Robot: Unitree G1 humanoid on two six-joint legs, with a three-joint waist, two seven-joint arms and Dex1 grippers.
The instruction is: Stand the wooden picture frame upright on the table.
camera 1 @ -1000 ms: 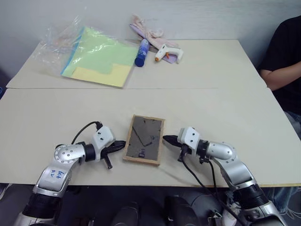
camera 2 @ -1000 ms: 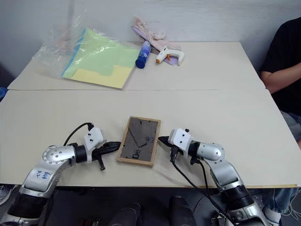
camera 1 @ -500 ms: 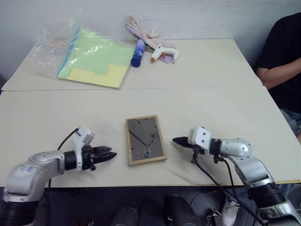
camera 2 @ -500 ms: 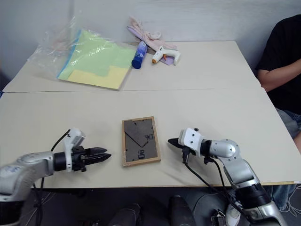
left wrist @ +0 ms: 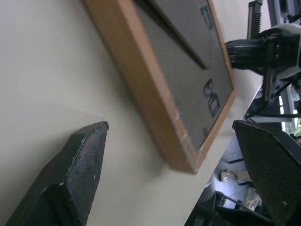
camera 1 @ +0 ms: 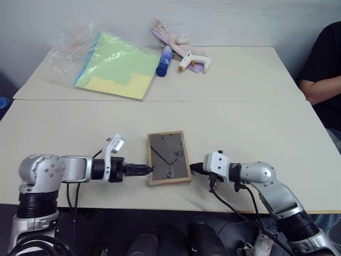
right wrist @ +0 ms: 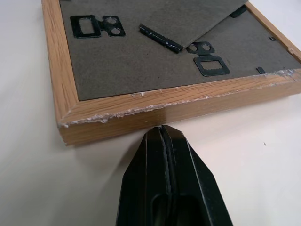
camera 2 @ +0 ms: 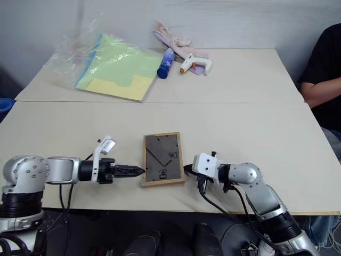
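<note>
The wooden picture frame lies flat on the table near its front edge, dark grey backing and folded easel stand facing up. My left gripper points at the frame's left edge near the front corner. In the left wrist view its fingers stand wide apart, open, with that corner ahead of the gap. My right gripper is shut. Its tip touches the frame's right edge close to the front corner.
At the back left lies a clear plastic bag with yellow-green paper sheets. A blue tube, a glue gun and a pink cloth lie at the back middle. A person in black sits at the right. A seam crosses the table.
My left gripper has opened and rolled; it drew back, then came again to the frame's left edge. The frame has turned slightly on the table. The right gripper stays shut beside it.
</note>
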